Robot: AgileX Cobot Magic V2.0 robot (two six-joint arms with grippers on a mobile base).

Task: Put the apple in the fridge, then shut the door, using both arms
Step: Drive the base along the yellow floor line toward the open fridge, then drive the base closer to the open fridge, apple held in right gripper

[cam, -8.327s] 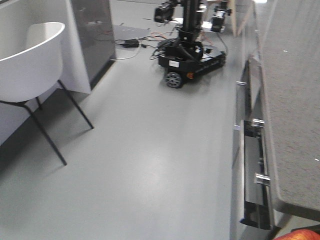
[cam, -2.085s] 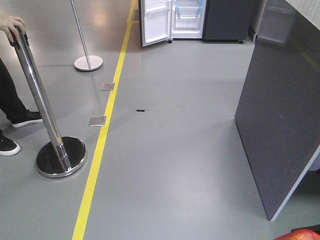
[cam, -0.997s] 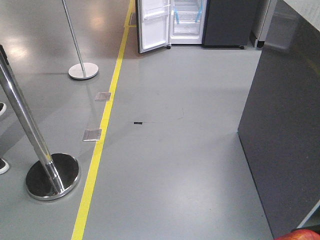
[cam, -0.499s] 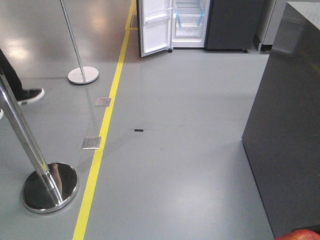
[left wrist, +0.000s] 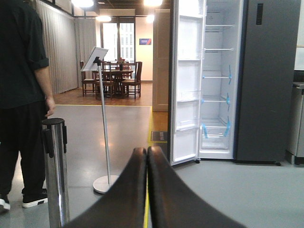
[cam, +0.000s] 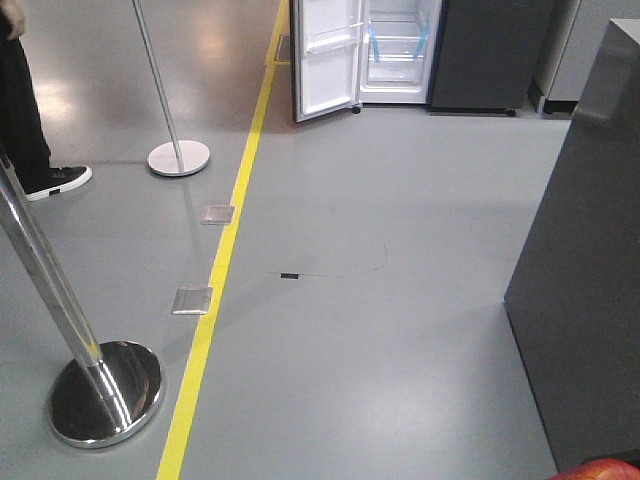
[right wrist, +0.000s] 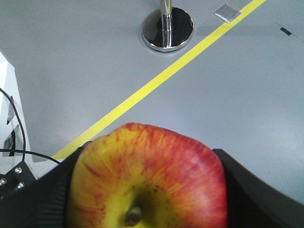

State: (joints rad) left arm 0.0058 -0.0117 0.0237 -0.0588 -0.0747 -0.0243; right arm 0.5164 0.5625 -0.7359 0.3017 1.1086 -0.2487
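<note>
At the far left of the front view a person [cam: 20,100] in dark clothes is standing beside a chrome stanchion [cam: 70,320], with a slim sign stand [cam: 178,157] just past it. A yellow floor line [cam: 225,270] is running toward the fridge [cam: 405,45], which is standing well away at the top of the view, its door [cam: 325,60] hanging wide open on the left side. A dark grey counter panel [cam: 590,300] is filling the right edge, and only a red sliver of the apple [cam: 608,470] is peeking in at the bottom right corner.

The left wrist view is showing what the front view is cutting off: the fridge's upper part, its glass shelves [left wrist: 216,49] with blue tape [left wrist: 228,126], and the clear bins [left wrist: 187,97] inside the door. There the left gripper [left wrist: 147,159] is holding nothing, its two fingers [left wrist: 128,199] pressing flat against each other.

The right wrist view is looking at the apple up close, stem end facing the camera, with the right gripper [right wrist: 149,199] pinching it, black pads [right wrist: 251,190] hugging both sides.
</note>
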